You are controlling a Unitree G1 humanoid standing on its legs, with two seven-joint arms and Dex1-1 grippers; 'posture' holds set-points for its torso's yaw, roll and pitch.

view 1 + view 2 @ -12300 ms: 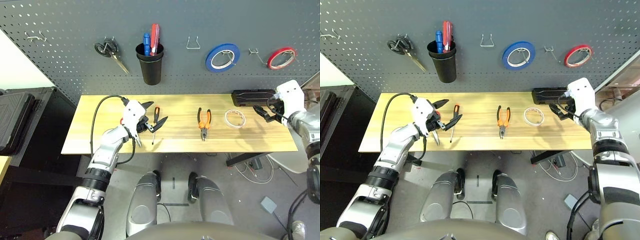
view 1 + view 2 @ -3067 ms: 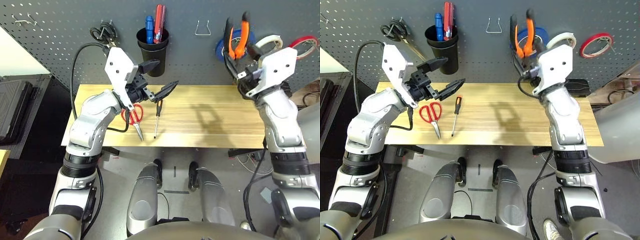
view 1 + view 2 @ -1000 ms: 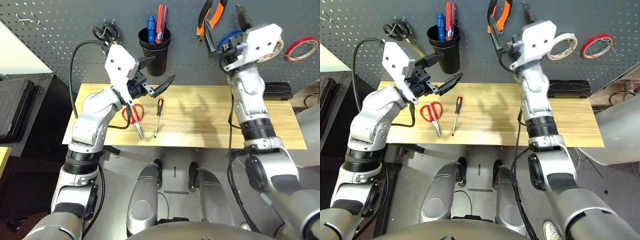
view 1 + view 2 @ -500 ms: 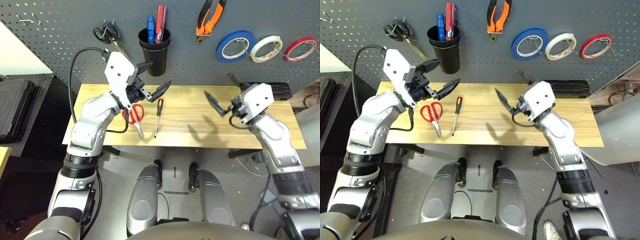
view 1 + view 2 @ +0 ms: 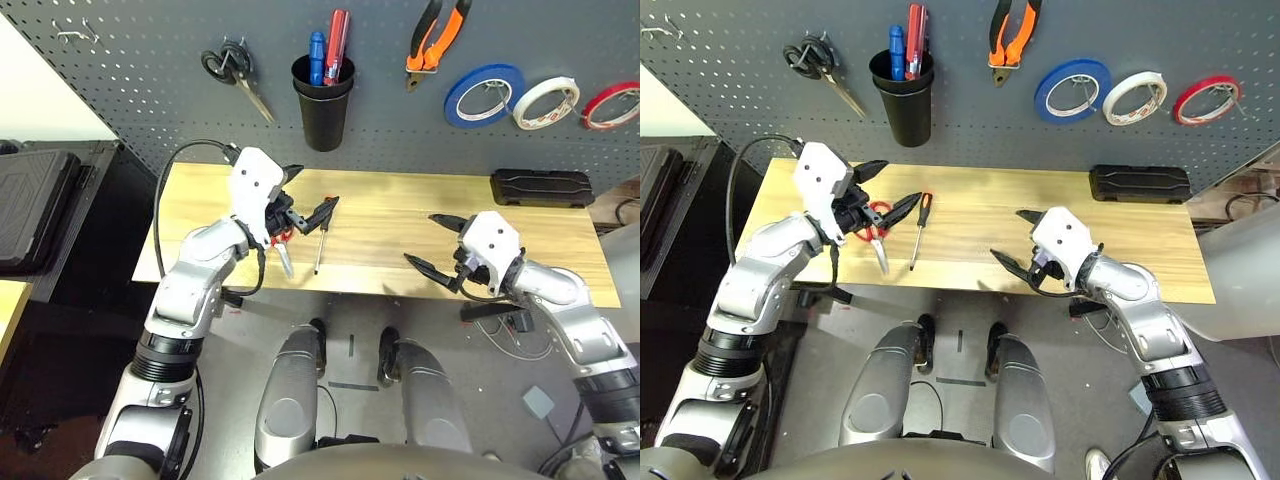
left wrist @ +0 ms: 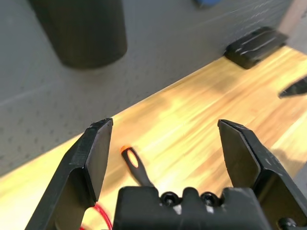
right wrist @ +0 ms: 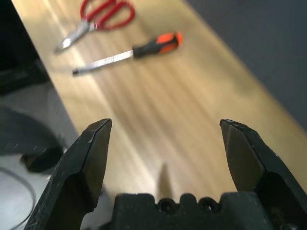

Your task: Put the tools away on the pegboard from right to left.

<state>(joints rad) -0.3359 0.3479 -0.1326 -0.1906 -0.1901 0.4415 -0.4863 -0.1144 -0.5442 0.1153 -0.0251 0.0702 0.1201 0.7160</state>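
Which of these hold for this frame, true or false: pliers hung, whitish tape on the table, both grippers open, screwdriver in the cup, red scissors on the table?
1. The pliers hang on the pegboard. True.
2. The whitish tape lies on the table. False: it hangs on the pegboard, between the blue tape and the red tape.
3. The left gripper and right gripper are both open and empty. True.
4. The orange-and-black screwdriver stands in the cup. False: it lies on the table.
5. The red scissors lie on the table by the left gripper. True.
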